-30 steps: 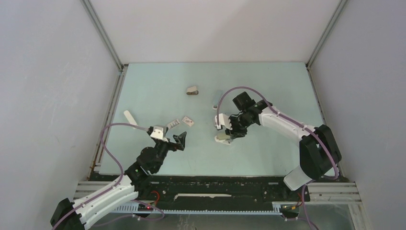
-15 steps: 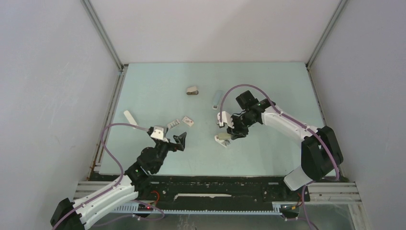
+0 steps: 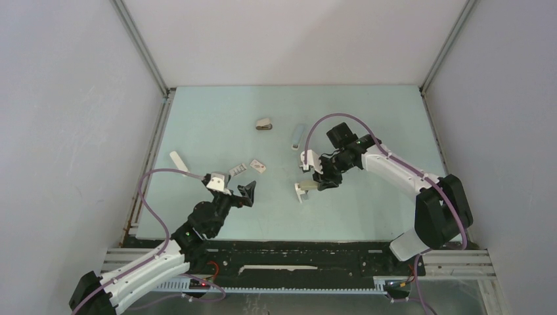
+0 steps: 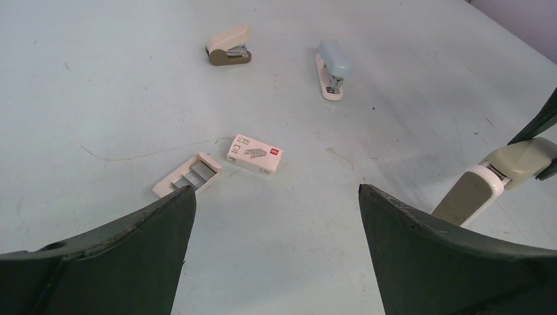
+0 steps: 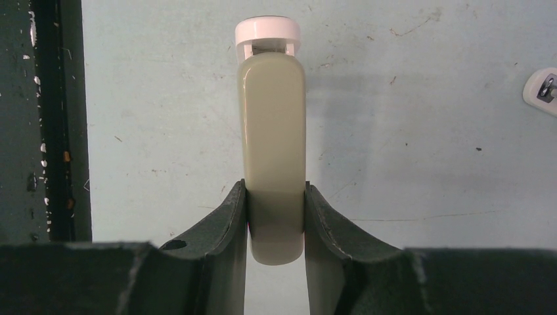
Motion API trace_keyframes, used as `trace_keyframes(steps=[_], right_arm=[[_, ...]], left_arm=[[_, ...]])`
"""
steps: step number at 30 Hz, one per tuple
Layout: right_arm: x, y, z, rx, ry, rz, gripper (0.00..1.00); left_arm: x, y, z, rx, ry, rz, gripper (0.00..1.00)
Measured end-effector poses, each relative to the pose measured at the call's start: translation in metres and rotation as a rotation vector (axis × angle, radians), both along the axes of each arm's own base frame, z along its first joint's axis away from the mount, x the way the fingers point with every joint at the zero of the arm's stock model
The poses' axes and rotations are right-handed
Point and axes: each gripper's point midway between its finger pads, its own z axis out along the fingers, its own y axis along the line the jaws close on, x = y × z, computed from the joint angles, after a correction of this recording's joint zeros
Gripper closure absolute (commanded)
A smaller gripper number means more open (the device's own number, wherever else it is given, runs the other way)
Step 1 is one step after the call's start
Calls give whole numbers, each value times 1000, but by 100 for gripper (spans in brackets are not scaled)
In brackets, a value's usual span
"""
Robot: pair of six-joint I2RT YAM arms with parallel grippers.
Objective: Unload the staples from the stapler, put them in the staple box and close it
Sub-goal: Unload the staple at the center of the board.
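The light-blue stapler [image 3: 299, 136] lies shut on the table at the back, clear of both grippers; it also shows in the left wrist view [image 4: 334, 69]. My right gripper [image 3: 321, 180] [image 5: 274, 191] is shut on the front end of a different, pale olive stapler [image 3: 301, 191] [image 5: 272, 118] with a white tip, held low over the table. That stapler also shows in the left wrist view [image 4: 489, 184]. My left gripper [image 3: 238, 188] [image 4: 276, 190] is open and empty, low over the table. No loose staples show on the table.
A stubby dark grey-brown stapler [image 3: 264, 124] [image 4: 228, 49] sits at the back. A small white box with a red mark [image 3: 258, 166] [image 4: 255, 155] and an open white tray holding grey strips [image 3: 238, 168] [image 4: 187, 178] lie ahead of my left gripper. A white strip [image 3: 178, 161] lies at the left.
My right gripper has shifted slightly right and turned, carrying the olive stapler with it. The left arm has not moved.
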Motion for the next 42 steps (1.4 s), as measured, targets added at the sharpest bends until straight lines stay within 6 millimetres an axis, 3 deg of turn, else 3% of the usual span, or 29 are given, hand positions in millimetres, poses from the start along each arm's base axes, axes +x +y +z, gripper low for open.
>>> trace_keyframes(steps=[42], right_arm=[[3, -4, 2, 24, 29, -39, 100]], left_arm=[[0, 0, 0, 1, 1, 0, 0]])
